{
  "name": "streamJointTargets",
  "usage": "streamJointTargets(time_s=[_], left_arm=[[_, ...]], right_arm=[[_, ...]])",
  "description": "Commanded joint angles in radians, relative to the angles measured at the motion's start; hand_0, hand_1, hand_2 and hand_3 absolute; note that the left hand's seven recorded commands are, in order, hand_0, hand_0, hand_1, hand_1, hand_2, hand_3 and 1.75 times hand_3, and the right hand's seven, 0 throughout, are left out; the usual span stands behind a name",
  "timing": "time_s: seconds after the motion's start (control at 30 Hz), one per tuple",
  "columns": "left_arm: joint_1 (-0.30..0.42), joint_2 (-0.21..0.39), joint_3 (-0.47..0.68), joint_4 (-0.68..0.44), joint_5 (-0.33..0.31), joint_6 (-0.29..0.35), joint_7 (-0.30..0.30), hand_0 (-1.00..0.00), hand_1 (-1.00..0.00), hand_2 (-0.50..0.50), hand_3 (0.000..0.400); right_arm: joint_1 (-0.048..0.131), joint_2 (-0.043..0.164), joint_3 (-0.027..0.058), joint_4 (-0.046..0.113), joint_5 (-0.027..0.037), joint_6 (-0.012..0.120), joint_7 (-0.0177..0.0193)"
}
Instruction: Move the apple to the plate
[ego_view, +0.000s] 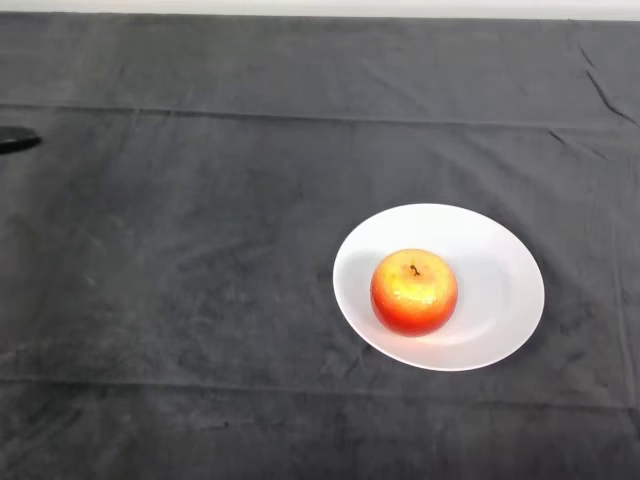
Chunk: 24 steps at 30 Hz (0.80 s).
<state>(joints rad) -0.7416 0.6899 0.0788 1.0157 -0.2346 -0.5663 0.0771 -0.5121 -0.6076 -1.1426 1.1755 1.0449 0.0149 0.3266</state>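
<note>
Head view: apple (414, 291) on plate (505, 290)

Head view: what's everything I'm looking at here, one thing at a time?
apple: one, red and yellow, stem up, on the plate, left of its centre
plate: one, white, round, right of the middle, on the cloth
cloth: one, dark grey, creased, over the whole table
dark thing: one, black, at the left edge, cut off; cannot tell what it is
wall: pale strip along the top edge
hand: none in view
</note>
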Motion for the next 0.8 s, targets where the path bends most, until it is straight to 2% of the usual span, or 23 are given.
streamJointTargets(time_s=[0.03,0.23,0.6,0.8], left_arm=[[-0.045,0.077,0.045,0.043,-0.022,-0.033,0.026,0.0,0.0,0.0,0.0],[-0.033,0.088,0.085,0.061,-0.019,-0.056,0.06,0.0,0.0,0.0,0.0],[-0.003,0.133,0.156,0.092,-0.031,-0.083,0.057,0.0,0.0,0.0,0.0],[-0.004,0.14,0.175,0.107,-0.019,-0.086,0.077,0.0,0.0,0.0,0.0]], right_arm=[[0.01,-0.029,-0.0065,-0.004,0.0112,-0.005,0.0085],[0.009,-0.03,-0.0069,-0.002,0.0114,-0.005,0.0094],[0.008,-0.031,-0.0075,0.001,0.0116,-0.005,0.0109],[0.008,-0.032,-0.0077,0.002,0.0117,-0.006,0.0117]])
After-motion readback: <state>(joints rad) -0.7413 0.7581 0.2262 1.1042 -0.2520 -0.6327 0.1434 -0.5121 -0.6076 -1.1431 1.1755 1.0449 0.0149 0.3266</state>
